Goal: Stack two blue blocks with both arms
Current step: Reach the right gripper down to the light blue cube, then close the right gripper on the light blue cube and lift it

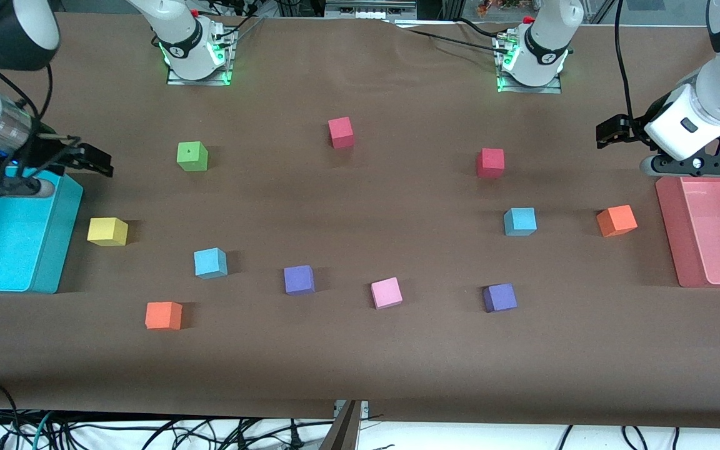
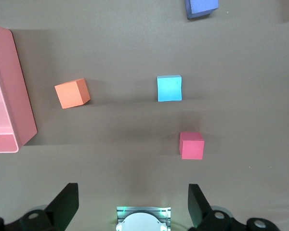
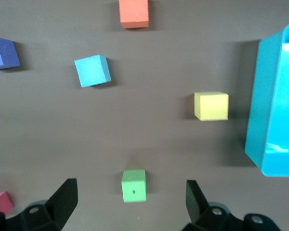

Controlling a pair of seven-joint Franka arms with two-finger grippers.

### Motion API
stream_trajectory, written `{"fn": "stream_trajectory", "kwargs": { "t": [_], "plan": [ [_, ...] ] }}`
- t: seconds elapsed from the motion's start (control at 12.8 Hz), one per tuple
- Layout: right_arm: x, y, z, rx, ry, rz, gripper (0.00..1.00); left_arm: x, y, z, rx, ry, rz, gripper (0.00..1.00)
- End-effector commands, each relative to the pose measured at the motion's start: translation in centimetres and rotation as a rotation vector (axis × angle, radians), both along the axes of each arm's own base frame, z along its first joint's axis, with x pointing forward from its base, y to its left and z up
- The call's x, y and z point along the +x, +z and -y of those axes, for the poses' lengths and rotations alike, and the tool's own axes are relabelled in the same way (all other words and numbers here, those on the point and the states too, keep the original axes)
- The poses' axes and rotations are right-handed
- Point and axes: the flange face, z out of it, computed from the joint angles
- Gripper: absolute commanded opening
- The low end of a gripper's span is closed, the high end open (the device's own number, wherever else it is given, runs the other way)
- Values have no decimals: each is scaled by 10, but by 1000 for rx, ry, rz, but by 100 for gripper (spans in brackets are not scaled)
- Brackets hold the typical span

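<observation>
Two light blue blocks lie apart on the brown table. One blue block [image 1: 210, 262] lies toward the right arm's end and shows in the right wrist view [image 3: 92, 70]. The other blue block [image 1: 519, 221] lies toward the left arm's end and shows in the left wrist view [image 2: 169, 88]. My left gripper [image 1: 609, 132] is open and empty in the air, over the table beside the pink bin; its own view shows it open [image 2: 133, 191]. My right gripper [image 1: 99, 161] is open and empty, over the table at the turquoise bin's edge, with the green cube between its fingers' line of sight [image 3: 131, 188].
A turquoise bin [image 1: 60, 237] stands at the right arm's end and a pink bin [image 1: 671, 237] at the left arm's end. Scattered cubes: green [image 1: 192, 155], yellow [image 1: 107, 231], two red [image 1: 340, 132] [image 1: 490, 162], two orange [image 1: 163, 315] [image 1: 616, 220], two purple [image 1: 299, 279] [image 1: 499, 297], pink [image 1: 386, 292].
</observation>
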Motion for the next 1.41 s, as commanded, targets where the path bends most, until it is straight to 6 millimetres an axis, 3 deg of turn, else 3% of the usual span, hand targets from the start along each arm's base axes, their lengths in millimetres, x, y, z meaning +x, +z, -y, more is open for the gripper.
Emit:
{"fn": "stream_trajectory", "kwargs": {
  "t": [0.0,0.31,0.78,1.09,1.33],
  "plan": [
    [25,-42,-34,17,64,19,99,3,5,3,11,-3,-5,100],
    [60,-133,-66,28,109,55,99,5,3,2,11,-2,-2,100],
    [78,-238,-91,45,166,105,99,13,8,4,-35,17,12,100],
    [72,-287,-97,54,208,119,99,22,9,6,-39,20,93,100],
    [65,-309,-98,56,212,126,99,22,3,3,-38,35,111,100]
  ]
}}
